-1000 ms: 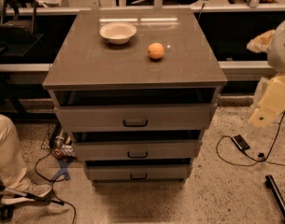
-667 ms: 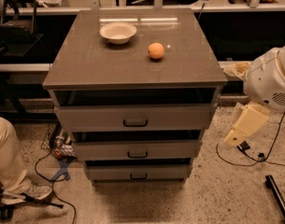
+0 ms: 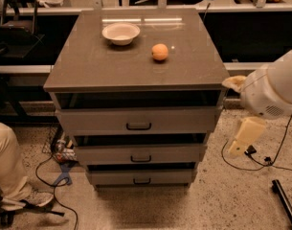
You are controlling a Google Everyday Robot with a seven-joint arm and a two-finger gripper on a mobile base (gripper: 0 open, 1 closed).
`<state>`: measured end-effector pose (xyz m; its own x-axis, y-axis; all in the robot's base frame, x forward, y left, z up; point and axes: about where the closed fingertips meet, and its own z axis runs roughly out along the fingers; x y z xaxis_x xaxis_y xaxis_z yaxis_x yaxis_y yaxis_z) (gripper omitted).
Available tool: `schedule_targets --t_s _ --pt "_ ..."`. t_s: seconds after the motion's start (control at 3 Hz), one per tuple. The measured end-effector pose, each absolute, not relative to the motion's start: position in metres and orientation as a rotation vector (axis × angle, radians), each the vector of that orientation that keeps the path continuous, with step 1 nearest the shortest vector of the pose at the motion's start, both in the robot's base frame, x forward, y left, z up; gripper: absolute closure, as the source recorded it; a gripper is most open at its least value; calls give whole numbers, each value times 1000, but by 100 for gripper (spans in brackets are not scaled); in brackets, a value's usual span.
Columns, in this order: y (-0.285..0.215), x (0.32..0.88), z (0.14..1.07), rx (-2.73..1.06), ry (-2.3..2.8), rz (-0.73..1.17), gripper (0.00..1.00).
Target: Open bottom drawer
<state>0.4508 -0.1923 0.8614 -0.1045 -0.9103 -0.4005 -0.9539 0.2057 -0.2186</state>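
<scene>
- Far left, bottom: a seated person's leg (image 3: 4, 164) in beige trousers, with a shoe (image 3: 38, 199) flat on the speckled floor.
- Just right of the leg, loose black cables (image 3: 50, 183) lie on the floor. They lead to a cluttered heap at the cabinet's lower left corner.
- Centre: I see the grey cabinet (image 3: 88, 66) with a flat, glossy top that reflects the strip lights.
- On the top, back left of centre, there is a white bowl (image 3: 120, 33), upright.
- An orange (image 3: 160, 51) sits right of the bowl and nearer to me, apart from it.
- Three grey drawer fronts are stacked below the top, each with a small black loop handle and a dark strip above it.
- The top drawer (image 3: 97, 122) is the tallest and widest. The middle drawer (image 3: 102, 155) is under it.
- The bottom drawer (image 3: 112, 178) is lowest, just above the floor, with its handle (image 3: 142, 181) centred. The front looks pushed in or nearly so; I can't tell which.
- Right of the cabinet, the white arm (image 3: 275, 90) comes in from the right edge.
- The gripper (image 3: 240, 143) is the cream part hanging below the arm. It is beside the cabinet's right flank a little higher than the cabinet top, touching nothing and well apart from the bottom handle.
- It's spread wide open.
- Under the gripper, a thin black cable (image 3: 260, 163) lies on the floor.
- Bottom right corner: a black bar (image 3: 285, 202).
</scene>
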Motion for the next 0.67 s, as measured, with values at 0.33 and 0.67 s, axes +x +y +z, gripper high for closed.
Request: schedule_targets --t_s 0.33,0.67 --pt "-207 474 791 -1882 2011 143 0" --pt "-220 490 702 -1996 2017 230 0"
